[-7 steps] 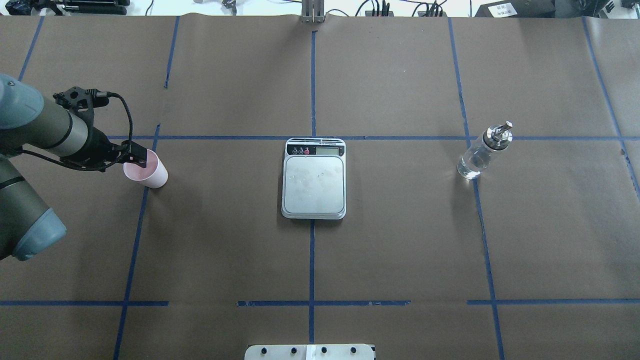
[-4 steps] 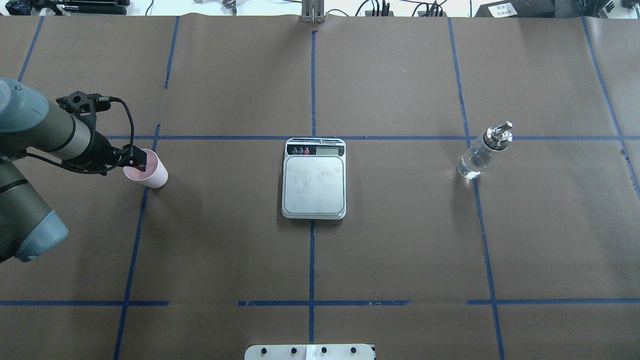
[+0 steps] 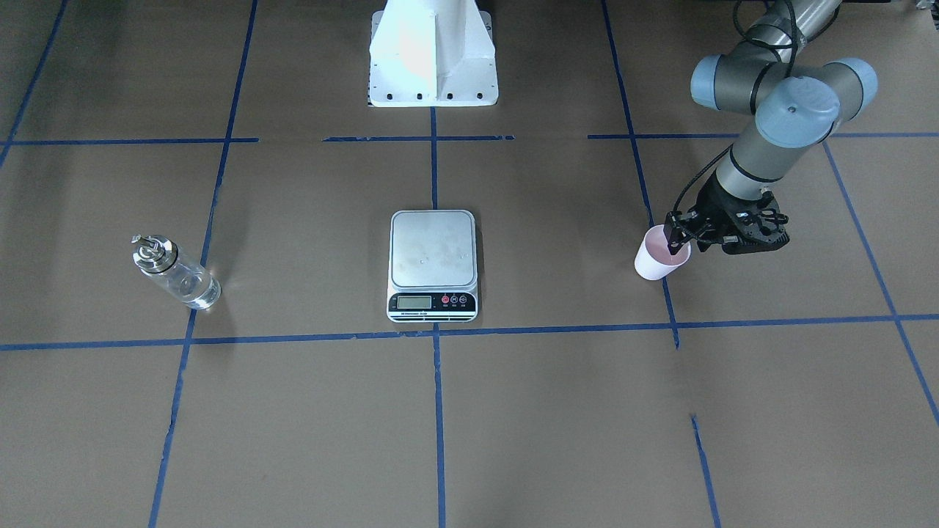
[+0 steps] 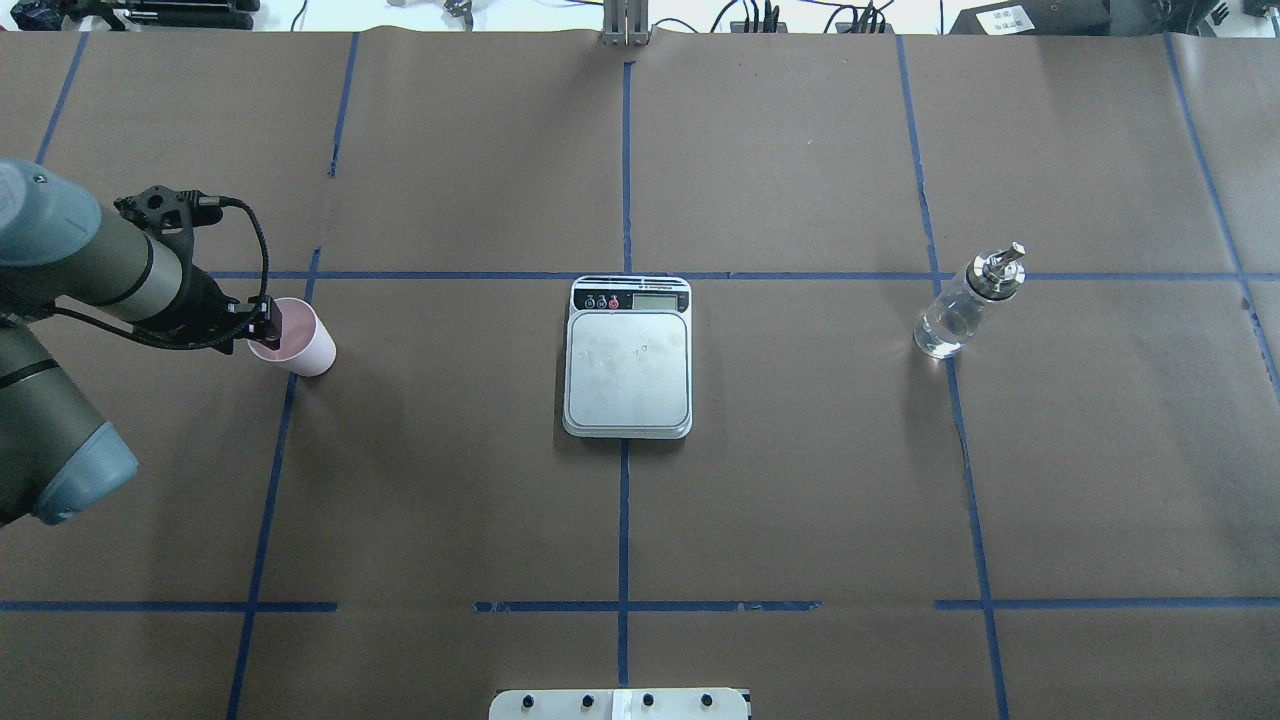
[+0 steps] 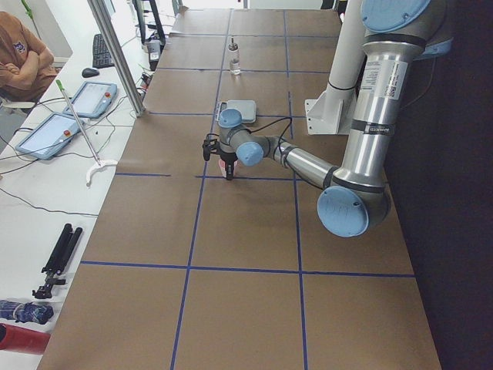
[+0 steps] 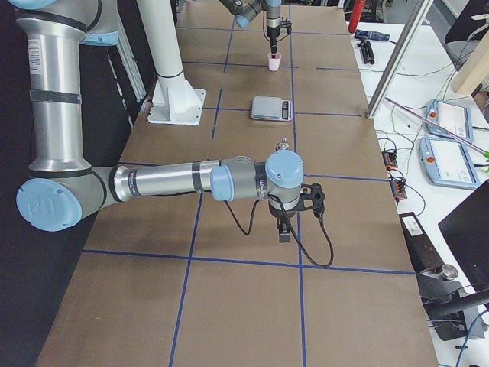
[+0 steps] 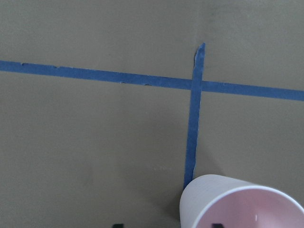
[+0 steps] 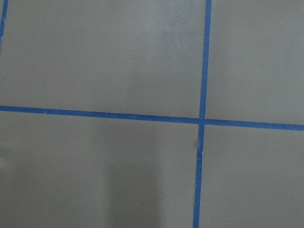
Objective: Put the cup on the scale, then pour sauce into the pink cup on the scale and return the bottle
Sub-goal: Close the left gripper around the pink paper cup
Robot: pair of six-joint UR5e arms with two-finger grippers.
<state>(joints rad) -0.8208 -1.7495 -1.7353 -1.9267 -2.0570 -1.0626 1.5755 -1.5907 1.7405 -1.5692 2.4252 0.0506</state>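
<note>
The pale pink cup (image 4: 300,345) stands upright on the table's left side, far left of the scale (image 4: 628,365). It also shows in the front view (image 3: 658,258). My left gripper (image 4: 266,321) is open at the cup's near rim. In the left wrist view one fingertip (image 7: 217,225) is inside the cup (image 7: 247,204) and the other is outside its wall. The silver scale has nothing on its platform. The clear glass bottle (image 4: 955,315) with its metal spout stands upright at the right. My right gripper (image 6: 283,232) shows only in the right side view, and it is open.
Brown paper with blue tape lines covers the table (image 4: 800,500). The robot's white base (image 3: 433,55) stands in front of the scale. The right arm hangs over bare paper (image 8: 142,71) near the table's right end, on the near side of the bottle.
My left gripper has hardly moved, but has started to close at the cup's rim. The cup, scale and bottle have not moved.
</note>
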